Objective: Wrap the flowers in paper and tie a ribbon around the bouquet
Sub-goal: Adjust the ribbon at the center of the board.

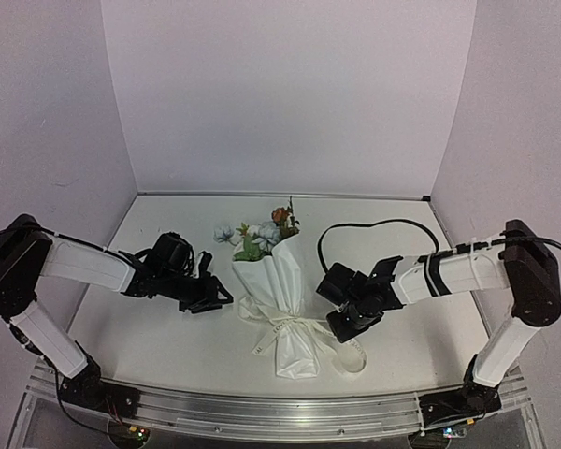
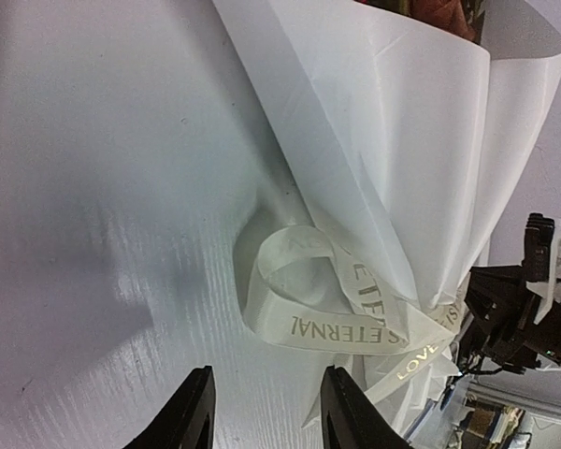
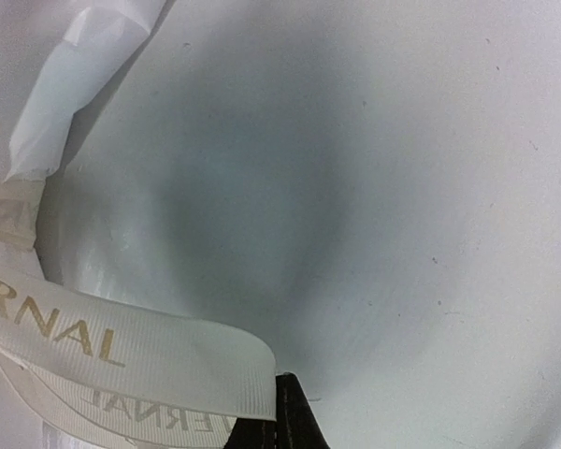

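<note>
The wrapping looks done: the paper [image 1: 279, 276] is gathered into a cone around the flowers [image 1: 262, 234], which lie mid-table [image 1: 159, 351] with blooms toward the far edge and the paper's tail toward the near edge. The ribbon [image 1: 292, 329] circles the narrow waist of the bundle, and a loop of it with gold lettering stands out on the side toward the left edge. The left jaws are apart and empty, just beside that loop and not touching it. The right jaws are together, and the wrist view suggests they pinch a ribbon end on the side toward the right edge. I judge the tie nearly finished; what seems left is snugging the knot and letting go
</note>
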### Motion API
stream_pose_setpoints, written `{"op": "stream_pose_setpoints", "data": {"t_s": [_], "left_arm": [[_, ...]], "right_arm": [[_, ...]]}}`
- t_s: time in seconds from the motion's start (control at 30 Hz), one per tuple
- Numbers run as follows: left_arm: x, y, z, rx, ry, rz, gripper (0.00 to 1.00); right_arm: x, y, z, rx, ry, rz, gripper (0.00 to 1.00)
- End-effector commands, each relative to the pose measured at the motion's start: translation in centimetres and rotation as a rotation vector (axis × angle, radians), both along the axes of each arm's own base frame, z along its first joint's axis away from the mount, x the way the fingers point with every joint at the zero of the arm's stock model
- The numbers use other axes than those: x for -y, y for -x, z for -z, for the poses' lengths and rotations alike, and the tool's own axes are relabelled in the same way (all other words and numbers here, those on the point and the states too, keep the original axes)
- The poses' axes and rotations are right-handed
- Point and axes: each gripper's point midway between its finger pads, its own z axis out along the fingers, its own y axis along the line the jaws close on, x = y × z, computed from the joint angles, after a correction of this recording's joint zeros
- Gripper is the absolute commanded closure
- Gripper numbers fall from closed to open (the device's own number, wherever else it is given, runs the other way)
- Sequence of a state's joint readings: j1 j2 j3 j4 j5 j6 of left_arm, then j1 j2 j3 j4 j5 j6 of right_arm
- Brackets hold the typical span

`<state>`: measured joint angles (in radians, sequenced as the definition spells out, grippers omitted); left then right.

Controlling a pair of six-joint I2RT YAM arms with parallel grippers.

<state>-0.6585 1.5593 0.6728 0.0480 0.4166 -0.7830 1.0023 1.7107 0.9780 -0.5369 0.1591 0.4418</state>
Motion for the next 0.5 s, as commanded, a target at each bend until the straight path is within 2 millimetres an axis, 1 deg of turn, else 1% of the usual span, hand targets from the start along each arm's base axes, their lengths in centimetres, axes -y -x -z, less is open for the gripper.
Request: {"op": "stream_pose_setpoints", "data": {"t_s": [0.0, 0.07, 0.13, 0.3, 0.4, 0.47], "left_arm": [[1.1, 1.1, -0.2, 0.015, -0.045, -0.034, 0.59], [1.7, 1.3, 0.2, -0.005, -0.034, -0.07, 0.58], [1.9, 1.2, 0.4, -0.039, -0.023, -0.124, 0.59], [2.1, 0.4, -0.5, -0.136, 0.052, -0.284, 0.5], [3.7, 0.9, -0.9, -0.232, 0.149, -0.344, 0.48], [5.2, 1.9, -0.9, -0.285, 0.186, -0.371, 0.47]], "right_arm": [[2.3, -0.1, -1.0, 0.054, 0.059, 0.046, 1.0], [2.9, 0.0, -1.1, 0.063, 0.075, 0.055, 1.0], [3.7, 0.1, -1.2, 0.071, 0.092, 0.064, 1.0], [5.1, 0.5, -1.2, 0.086, 0.116, 0.072, 1.0], [5.8, 0.9, -0.9, 0.085, 0.127, 0.073, 1.0], [6.3, 1.1, -0.8, 0.087, 0.128, 0.079, 1.0]]}}
